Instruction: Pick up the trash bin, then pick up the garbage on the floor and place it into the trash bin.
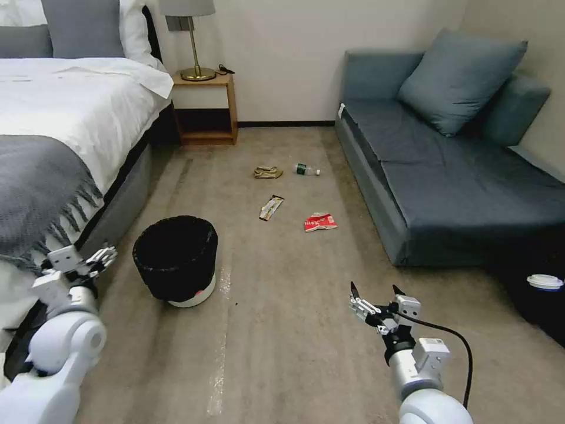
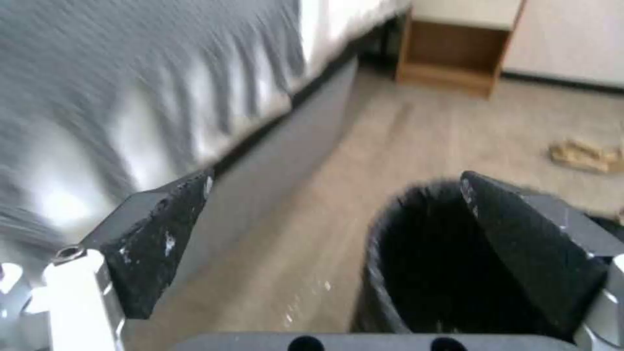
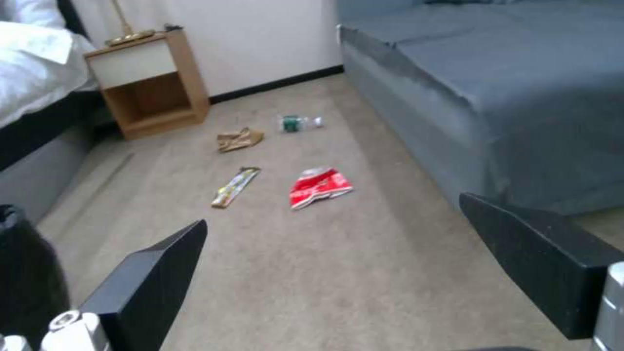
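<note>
Nothing is done yet. The trash bin [image 1: 175,259] sits on the floor next to the bed [image 1: 53,147], w/ its black bag inside and nothing holding it. The left gripper [image 1: 94,262] is up beside the bed, near the bin but not touching it. In the left wrist view its jaws are spread wide w/ nothing between them, and the bin's rim [image 2: 416,229] is just past one finger. So step 1, picking up the bin, is not done.

The right gripper [image 1: 376,300] hangs over bare floor, well away from the trash. Its jaws are wide apart too, nothing in them.

All 4 bits of trash lie on the floor between the bed and the sofa [image 1: 447,171]: the red packet [image 1: 320,222], the long wrapper [image 1: 271,207], the paper bag [image 1: 268,172] and the small bottle [image 1: 306,170]. None is in the bin.

Left to do: grab the bin, then 4 pick-ups & drops.
</note>
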You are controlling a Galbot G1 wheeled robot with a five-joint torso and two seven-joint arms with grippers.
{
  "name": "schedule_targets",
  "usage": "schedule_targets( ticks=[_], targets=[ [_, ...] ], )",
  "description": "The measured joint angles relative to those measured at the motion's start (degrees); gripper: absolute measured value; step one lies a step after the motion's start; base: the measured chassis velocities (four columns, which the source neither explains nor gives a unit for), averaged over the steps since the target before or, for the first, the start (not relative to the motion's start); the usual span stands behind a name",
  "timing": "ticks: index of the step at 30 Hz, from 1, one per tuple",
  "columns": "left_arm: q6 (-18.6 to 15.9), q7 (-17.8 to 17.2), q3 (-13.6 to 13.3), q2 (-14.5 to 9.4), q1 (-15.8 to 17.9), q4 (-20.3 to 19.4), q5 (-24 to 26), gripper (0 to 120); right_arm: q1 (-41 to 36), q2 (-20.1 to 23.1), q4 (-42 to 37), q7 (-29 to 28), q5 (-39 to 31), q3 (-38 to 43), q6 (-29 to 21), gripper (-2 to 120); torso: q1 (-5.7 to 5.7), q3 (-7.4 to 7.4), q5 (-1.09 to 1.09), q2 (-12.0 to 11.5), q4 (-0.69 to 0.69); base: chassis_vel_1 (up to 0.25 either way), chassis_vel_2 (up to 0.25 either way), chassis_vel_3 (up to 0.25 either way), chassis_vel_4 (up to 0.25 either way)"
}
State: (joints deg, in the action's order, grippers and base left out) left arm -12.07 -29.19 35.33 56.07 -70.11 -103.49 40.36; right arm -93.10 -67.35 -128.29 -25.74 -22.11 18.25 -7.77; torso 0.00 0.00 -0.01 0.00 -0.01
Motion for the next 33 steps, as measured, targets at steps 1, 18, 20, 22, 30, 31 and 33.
schedule_targets(
  ticks=[1,18,20,22,30,31,33],
  targets=[
    [-0.5,0.0,-1.6,0.5,1.6,2.2,0.2,100,-0.4,-0.4,0.0,0.1,0.3,0.6,0.1,100,0.0,0.0,-0.01,0.0,0.0,0.0,0.0,0.0,0.0],
    [-6.2,-5.7,-10.4,11.0,17.9,20.2,0.6,100,-3.1,-2.6,-2.1,0.2,1.6,5.2,1.4,100,0.0,0.0,0.02,0.0,0.0,0.0,0.0,0.0,0.0],
    [-6.5,-6.0,-10.6,11.4,17.9,20.7,0.1,100,-3.1,-2.5,-2.2,0.2,1.3,5.3,1.3,100,0.0,0.0,0.02,0.0,0.0,0.0,0.0,0.0,0.0],
    [-7.2,-6.4,-10.7,11.8,17.6,21.0,-0.8,98,-2.9,-2.2,-2.4,0.1,0.9,5.6,1.1,100,0.0,0.0,0.02,0.0,0.0,0.0,0.0,0.0,0.0],
    [-8.8,-6.7,-9.8,11.2,16.6,22.4,-2.6,83,-2.6,-1.8,-2.6,-0.1,-0.2,5.6,0.7,100,0.0,-0.01,0.05,0.0,0.01,0.0,0.0,0.0,0.0],
    [-9.0,-6.7,-9.6,11.0,16.3,22.8,-2.9,78,-2.5,-1.7,-2.8,-0.1,-0.3,5.4,0.5,100,0.0,-0.01,0.04,0.0,0.02,0.0,0.0,0.0,0.0],
    [-9.1,-6.6,-9.5,10.9,16.0,22.9,-3.3,73,-2.5,-1.7,-3.0,-0.1,-0.4,5.3,0.3,100,0.0,-0.01,0.04,0.0,0.02,0.0,0.0,0.0,0.0]
  ],
)
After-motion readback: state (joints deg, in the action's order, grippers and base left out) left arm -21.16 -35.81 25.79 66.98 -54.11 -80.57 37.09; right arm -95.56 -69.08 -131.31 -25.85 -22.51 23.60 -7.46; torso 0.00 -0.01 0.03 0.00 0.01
